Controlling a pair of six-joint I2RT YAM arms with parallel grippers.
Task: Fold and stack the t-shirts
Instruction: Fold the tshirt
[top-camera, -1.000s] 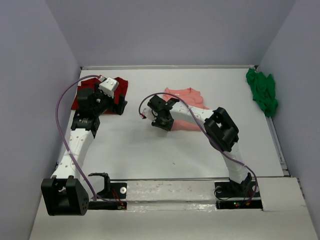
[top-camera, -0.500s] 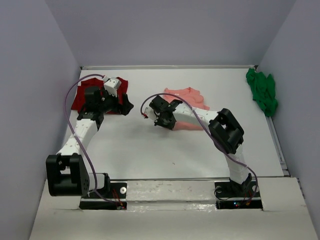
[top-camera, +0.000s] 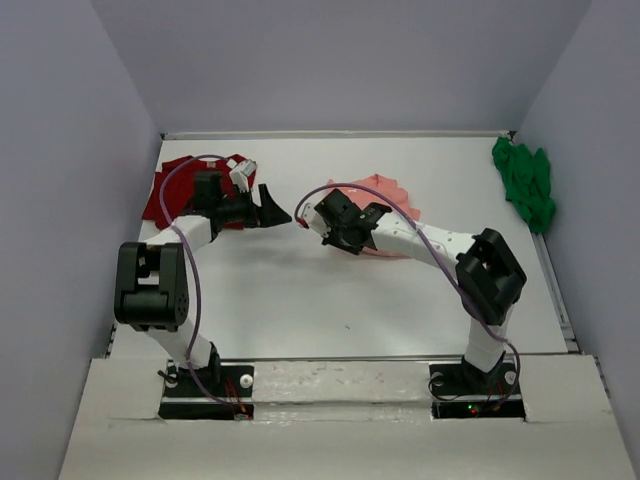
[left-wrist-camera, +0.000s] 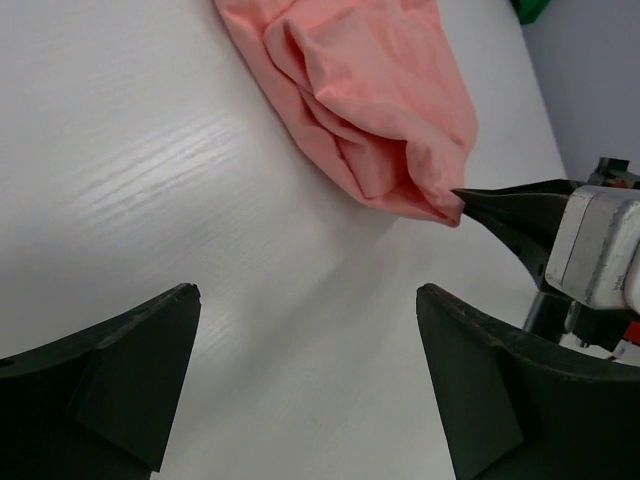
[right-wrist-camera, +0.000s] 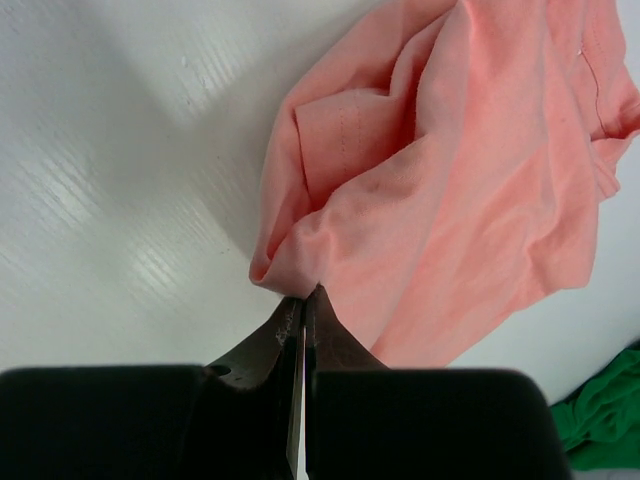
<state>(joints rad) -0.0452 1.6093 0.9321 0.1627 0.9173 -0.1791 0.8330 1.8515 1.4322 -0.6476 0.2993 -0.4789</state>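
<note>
The left arm is now standing nearer the middle of the bench (top-camera: 300, 300) than 1 second earlier. The left claw (top-camera: 275, 215) is now off the dark red t-shirt (top-camera: 165, 195) and pointing at the right claw (top-camera: 308, 220), which has closed. The right claw is clenched on a bunched edge fold of the salmon-pink t-shirt (right-wrist-camera: 450, 150), which is lying rumpled at mid-bench. The left claw is fully released, grasping nothing and hovering just beside that pinched fold. The dark red t-shirt is lying at the far left, and whether it is folded cannot be told. The bright green t-shirt (top-camera: 525, 180) is sitting crumpled at the far right edge. No stack is forming yet, so at least 2 folds and all the stacking appear to remain.
</note>
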